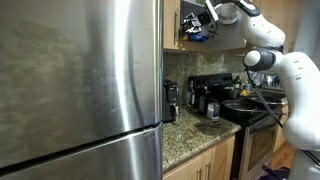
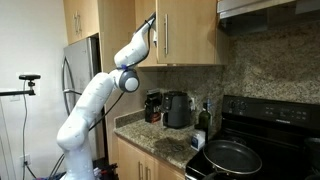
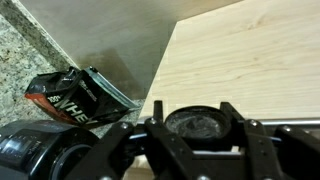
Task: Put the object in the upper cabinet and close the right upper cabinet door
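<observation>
Honey-coloured wood marks the upper cabinet [image 1: 172, 20], at whose dark opening the fingers [image 3: 152, 138] are raised in both exterior views. In the wrist view a round, dark object [image 3: 200, 122] is seen between the fingers, which appear to be closed part-way onto it; the grip is judged rather than plainly shown. The object is therefore taken to be carried at cabinet height and not yet set down on a shelf. A light-wood panel is seen just above and to the right of the fingers, and a black printed package [image 3: 75, 97] lies to their left, though whether it rests inside the cabinet cannot be told. The right upper cabinet door [image 2: 190, 35] is judged not to be shut, since the opening is occupied by the arm; its exact angle cannot be read. The granite worktop [image 2: 160, 140] lies well below the fingers. The lift can thus be counted as done. Placing the object inside, releasing it, drawing the arm clear and swinging the door closed are all left to be done.
</observation>
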